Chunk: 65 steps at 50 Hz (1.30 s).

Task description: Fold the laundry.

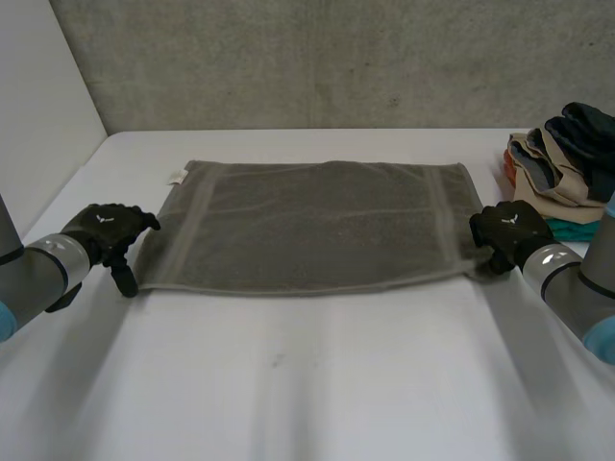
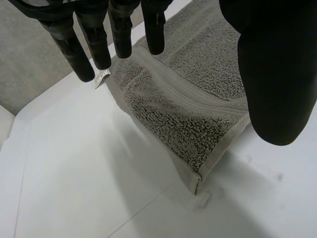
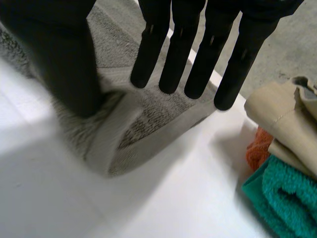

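A grey towel (image 1: 317,226) lies flat on the white table (image 1: 307,384), spread out with its long edge toward me. My left hand (image 1: 106,230) hovers at the towel's near left corner (image 2: 198,181). Its fingers (image 2: 91,44) are straight and its thumb (image 2: 277,74) stands wide above the cloth (image 2: 198,99), holding nothing. My right hand (image 1: 509,230) is at the near right corner. There its fingers (image 3: 198,49) reach straight over the towel (image 3: 148,124). Its thumb (image 3: 69,64) presses against the corner's edge, which bulges up between thumb and fingers.
A pile of folded clothes (image 1: 567,163) stands at the table's right edge, close beside my right hand: tan cloth (image 3: 282,114), an orange piece (image 3: 257,148) and a teal towel (image 3: 287,198). A small white label (image 2: 101,77) sticks out at the towel's far left corner.
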### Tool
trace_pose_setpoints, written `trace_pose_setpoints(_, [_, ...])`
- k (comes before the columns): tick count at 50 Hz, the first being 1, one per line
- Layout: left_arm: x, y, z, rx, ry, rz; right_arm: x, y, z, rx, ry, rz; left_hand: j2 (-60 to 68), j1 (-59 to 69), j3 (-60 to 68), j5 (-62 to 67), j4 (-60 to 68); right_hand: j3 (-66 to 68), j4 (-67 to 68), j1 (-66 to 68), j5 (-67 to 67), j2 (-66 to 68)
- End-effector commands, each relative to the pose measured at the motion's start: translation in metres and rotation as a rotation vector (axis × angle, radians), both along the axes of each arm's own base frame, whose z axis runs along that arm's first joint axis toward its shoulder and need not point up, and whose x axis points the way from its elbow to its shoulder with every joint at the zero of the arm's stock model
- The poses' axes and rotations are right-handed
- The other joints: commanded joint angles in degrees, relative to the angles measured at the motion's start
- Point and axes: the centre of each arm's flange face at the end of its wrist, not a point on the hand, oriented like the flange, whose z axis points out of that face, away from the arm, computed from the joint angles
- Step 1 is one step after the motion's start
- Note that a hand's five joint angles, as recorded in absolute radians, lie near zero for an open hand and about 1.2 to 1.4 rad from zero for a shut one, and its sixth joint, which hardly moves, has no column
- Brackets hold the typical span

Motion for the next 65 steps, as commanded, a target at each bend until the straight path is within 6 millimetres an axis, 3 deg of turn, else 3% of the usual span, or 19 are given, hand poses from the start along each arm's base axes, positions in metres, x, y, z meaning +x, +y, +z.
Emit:
trace_pose_setpoints(1, [0.0, 0.0, -0.005, 0.006, -0.013, -0.006, 0.004, -0.004, 0.004, -0.018, -0.009, 0.014, 0.1, -0.8, -0.3, 0.7, 0.4, 26.7, 26.8, 26.5, 27.6, 26.4])
trace_pose_setpoints(14, [-0.007, 0.002, -0.023, 0.044, -0.034, -0.065, 0.001, 0.009, 0.042, -0.026, -0.063, 0.021, 17.4, 16.5, 17.0, 18.0, 17.7, 26.7, 26.8, 26.5, 27.6, 26.4])
trace_pose_setpoints(30, [-0.009, -0.016, -0.04, 0.011, -0.077, -0.069, -0.002, 0.007, 0.04, -0.016, -0.063, 0.003, 30.1, 29.3, 29.8, 30.8, 30.5, 26.7, 26.8, 26.5, 27.6, 26.4])
trace_pose_setpoints(34, [-0.014, -0.022, -0.044, -0.024, -0.083, -0.091, -0.003, 0.007, 0.041, -0.016, -0.067, 0.0, 48.1, 47.2, 47.7, 48.7, 48.4, 26.7, 26.8, 26.5, 27.6, 26.4])
trace_pose_setpoints(35, [-0.016, -0.025, -0.043, -0.047, -0.093, -0.097, -0.003, 0.008, 0.042, -0.015, -0.07, -0.001, 62.1, 61.3, 61.8, 62.8, 62.5, 26.7, 26.8, 26.5, 27.6, 26.4])
trace_pose_setpoints(41, [-0.02, -0.026, -0.032, -0.101, -0.132, -0.123, -0.008, 0.011, 0.052, -0.011, -0.062, -0.009, 65.3, 64.4, 64.9, 65.9, 65.6, 26.7, 26.8, 26.5, 27.6, 26.4])
trace_pose_setpoints(46, [-0.02, -0.005, -0.013, -0.079, -0.151, -0.162, -0.013, 0.028, 0.057, 0.055, 0.026, 0.018, 65.3, 64.4, 64.9, 65.9, 65.6, 26.7, 26.8, 26.5, 27.6, 26.4])
trace_pose_setpoints(50, [-0.019, 0.03, 0.005, 0.005, -0.213, -0.237, -0.03, 0.061, 0.053, 0.208, 0.259, 0.089, 65.3, 64.4, 64.9, 65.9, 65.6, 26.7, 26.8, 26.5, 27.6, 26.4])
trace_pose_setpoints(51, [-0.017, 0.047, 0.008, 0.07, -0.259, -0.272, -0.039, 0.079, 0.053, 0.287, 0.375, 0.139, 65.3, 64.4, 64.9, 65.9, 65.6, 26.7, 26.8, 26.5, 27.6, 26.4])
trace_pose_setpoints(55, [-0.008, 0.084, 0.016, 0.23, -0.363, -0.344, -0.055, 0.114, 0.061, 0.387, 0.568, 0.267, 65.3, 64.4, 64.9, 65.9, 65.6, 26.7, 26.8, 26.5, 27.6, 26.4])
trace_pose_setpoints(58, [-0.004, 0.095, 0.021, 0.282, -0.405, -0.387, -0.049, 0.109, 0.066, 0.298, 0.558, 0.244, 65.3, 64.4, 64.9, 65.9, 65.6, 26.7, 26.8, 26.5, 27.6, 26.4])
trace_pose_setpoints(65, [-0.013, 0.063, 0.026, 0.158, -0.359, -0.318, -0.038, 0.075, 0.068, 0.142, 0.421, 0.135, 65.3, 64.4, 64.9, 65.9, 65.6, 26.7, 26.8, 26.5, 27.6, 26.4])
